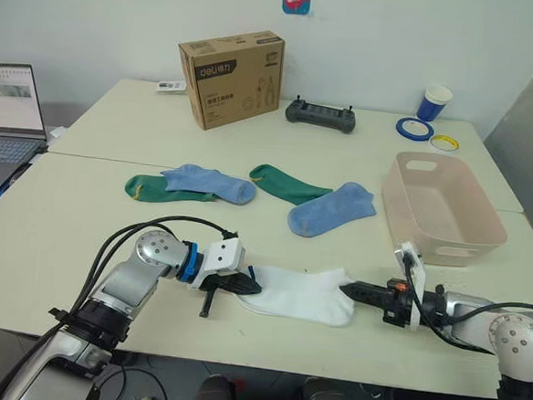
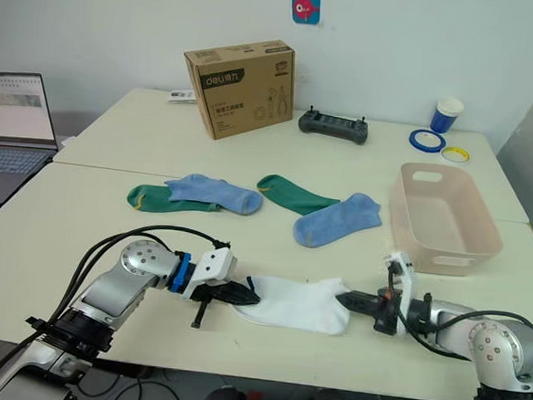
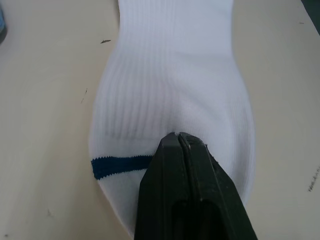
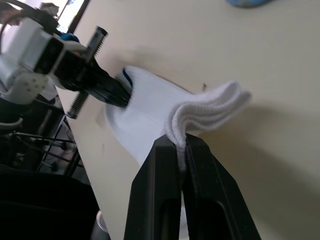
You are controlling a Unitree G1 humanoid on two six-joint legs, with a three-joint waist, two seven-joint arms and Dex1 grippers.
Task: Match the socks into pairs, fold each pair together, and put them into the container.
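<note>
In the lower middle of the head views, the white socks [image 1: 301,294] lie on the table [image 1: 54,231] near its front edge, stretched between the two grippers. The left gripper [image 1: 245,287] presses down on the end with the blue stripe, which looks like the toe, its fingers [image 3: 187,165] pressed together over the cloth. The right gripper [image 2: 349,300] is clamped on the ribbed cuff end, where several layers of fabric bunch between its fingers [image 4: 172,165]. Those layers suggest both white socks are stacked as one pair, though I cannot count them for certain.

The long axis of the socks runs left to right across the frame, roughly parallel to the table's front edge, blue-striped end to the left and cuff to the right.

The step in hand appears to be folding the white pair. The next move calls for carrying one end over to meet the other without letting the layers slide apart, then lifting the bundle to the pink container [image 1: 433,180], which sits empty at the right of the frame. The two blue socks [image 1: 332,209] and two green socks [image 1: 290,185] lie unpaired in the middle of the frame.
</note>
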